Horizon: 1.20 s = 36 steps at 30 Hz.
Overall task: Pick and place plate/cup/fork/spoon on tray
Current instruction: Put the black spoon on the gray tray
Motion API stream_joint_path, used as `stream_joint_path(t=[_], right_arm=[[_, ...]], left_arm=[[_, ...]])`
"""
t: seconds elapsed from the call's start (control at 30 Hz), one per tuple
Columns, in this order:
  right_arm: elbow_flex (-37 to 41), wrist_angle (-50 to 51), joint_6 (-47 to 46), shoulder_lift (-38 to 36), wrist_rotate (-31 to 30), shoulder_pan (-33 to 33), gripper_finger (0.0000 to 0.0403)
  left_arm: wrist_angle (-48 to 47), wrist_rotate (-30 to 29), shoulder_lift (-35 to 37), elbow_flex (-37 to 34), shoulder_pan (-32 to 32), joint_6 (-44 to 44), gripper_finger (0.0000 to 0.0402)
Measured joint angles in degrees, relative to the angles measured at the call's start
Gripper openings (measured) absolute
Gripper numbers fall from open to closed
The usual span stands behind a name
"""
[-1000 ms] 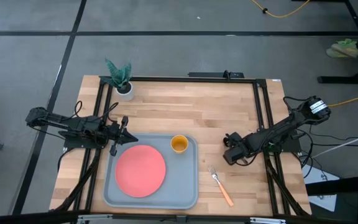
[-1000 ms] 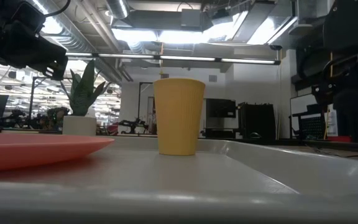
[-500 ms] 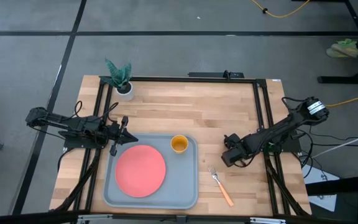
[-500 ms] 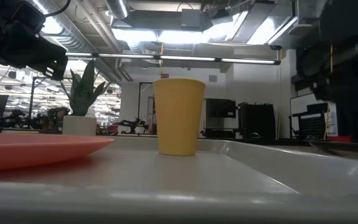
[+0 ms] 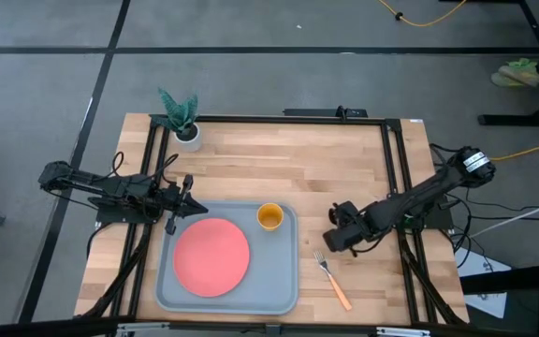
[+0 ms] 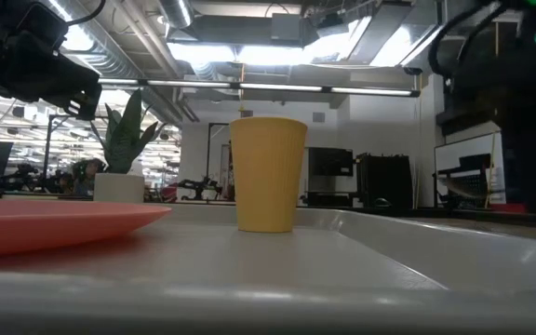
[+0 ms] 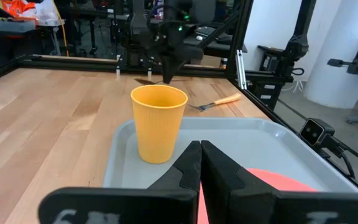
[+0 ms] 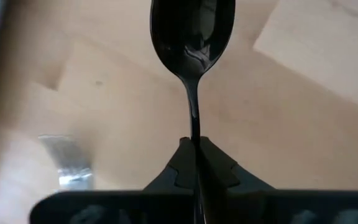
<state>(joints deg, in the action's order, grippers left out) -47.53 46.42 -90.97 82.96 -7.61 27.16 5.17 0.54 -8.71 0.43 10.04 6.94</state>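
The grey tray [image 5: 286, 281] lies near the table's near edge. On it rest the pink-red plate [image 5: 211, 257] and the upright yellow cup [image 5: 269, 217]. The orange-handled fork [image 5: 331, 278] lies flat on the wood to the right of the tray. My right gripper [image 5: 337, 239] hangs just beyond the fork's tines, pointing down, shut on the dark spoon [image 8: 192, 31]. My left gripper [image 5: 195, 210] is shut and level at the tray's far left corner, pointing at the cup [image 7: 159, 124]. My right gripper pinches the spoon's thin handle [image 8: 194, 134] between its two fingers. The fingers come from above, pointing down, and cross the handle. The spoon is held roughly level with its oval bowl [image 8: 192, 28] out to the side, over bare wood.
A white pot with a green plant [image 5: 183, 122] stands at the table's far left corner. Black frame rails [image 5: 391, 168] run along the table's sides. Bare wood lies between the tray and the far edge. The fork's tines [image 8: 67, 162] lie close to the held spoon.
My right gripper has risen and moved toward the table's left, nearer the tray and the fork's tines. The left arm, plate, cup and fork have kept still.
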Motion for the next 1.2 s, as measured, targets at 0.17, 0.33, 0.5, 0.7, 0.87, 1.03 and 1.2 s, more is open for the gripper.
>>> stream_joint_path(t=[0.17, 0.33, 0.5, 0.7, 0.87, 1.03, 1.2], right_arm=[[-4.32, -3.36, -3.42, -0.04, -5.21, 3.24, 0.0002], [-9.19, -4.88, -6.74, 0.82, -11.95, 6.49, 0.0002], [-15.0, -5.17, -10.41, 6.28, -12.25, 7.8, 0.0002], [-25.89, -6.37, -12.31, 17.99, -10.33, 7.97, 0.0002], [-36.4, -6.38, -12.56, 26.54, -8.98, 8.04, 0.0004], [-44.31, -6.37, -14.89, 32.29, -12.3, 8.02, 0.0004], [-47.44, -6.42, -20.27, 36.23, -13.64, 7.99, 0.0004]], left_arm=[[0.0, 0.0, 0.0, -0.02, 0.0, 0.0, 0.0], [0.02, 0.0, 0.0, 0.0, 0.0, 0.0, 0.0], [0.01, 0.0, 0.0, 0.0, -0.02, 0.0, 0.0], [0.0, 0.0, 0.0, -0.01, -0.02, 0.01, 0.0], [0.0, 0.02, 0.0, 0.0, -0.02, 0.0, 0.0], [0.0, 0.0, 0.0, -0.02, 0.0, 0.0, 0.0], [0.0, 0.0, 0.0, -0.02, 0.0, 0.0, 0.0]])
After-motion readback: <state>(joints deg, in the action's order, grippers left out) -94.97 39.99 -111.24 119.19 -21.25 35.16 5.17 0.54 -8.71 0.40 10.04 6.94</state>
